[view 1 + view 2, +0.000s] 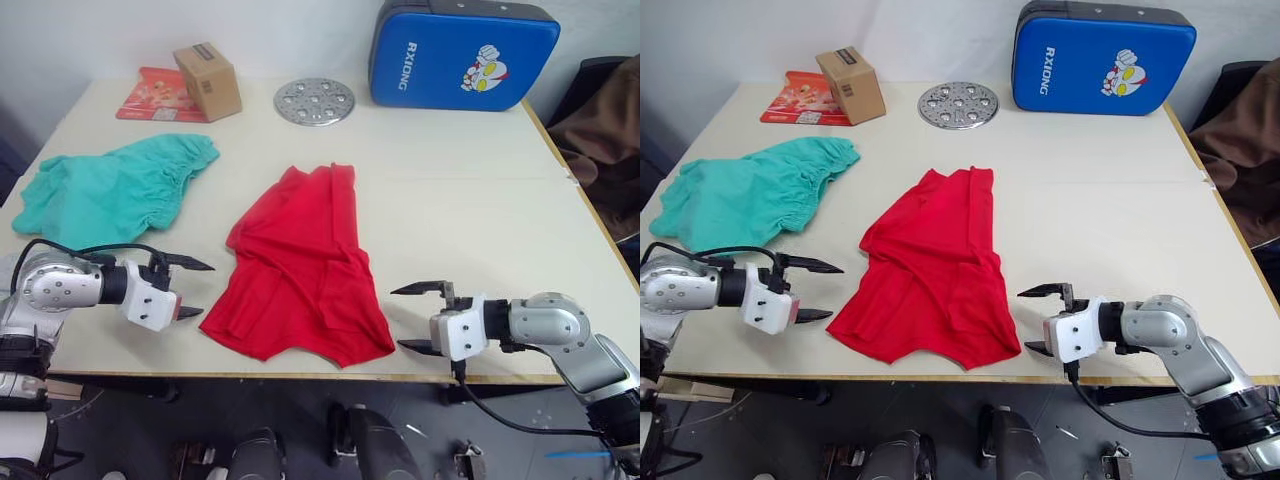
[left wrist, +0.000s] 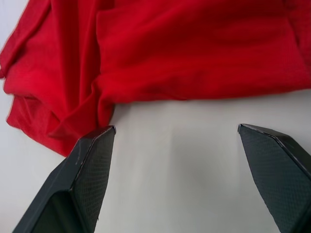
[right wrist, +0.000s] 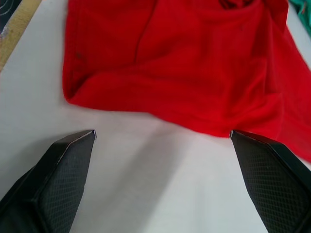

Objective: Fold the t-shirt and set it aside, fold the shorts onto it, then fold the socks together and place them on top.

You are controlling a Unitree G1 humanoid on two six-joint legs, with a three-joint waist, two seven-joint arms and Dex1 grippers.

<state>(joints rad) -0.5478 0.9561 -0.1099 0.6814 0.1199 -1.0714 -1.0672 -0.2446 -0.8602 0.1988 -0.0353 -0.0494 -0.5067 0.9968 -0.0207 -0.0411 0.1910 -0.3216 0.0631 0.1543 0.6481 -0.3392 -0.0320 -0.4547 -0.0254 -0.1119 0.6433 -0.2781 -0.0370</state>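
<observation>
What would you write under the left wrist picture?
Open left gripper facing the crumpled red t-shirt on the table.

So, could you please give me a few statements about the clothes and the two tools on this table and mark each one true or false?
1. The red t-shirt lies between the left tool and the right tool. True.
2. The left tool is shut on the t-shirt. False: it is open, holding nothing.
3. The teal shorts lie on top of the t-shirt. False: they lie apart, to its left.
4. The right tool is open. True.
5. A cardboard box stands at the table's far side. True.
</observation>
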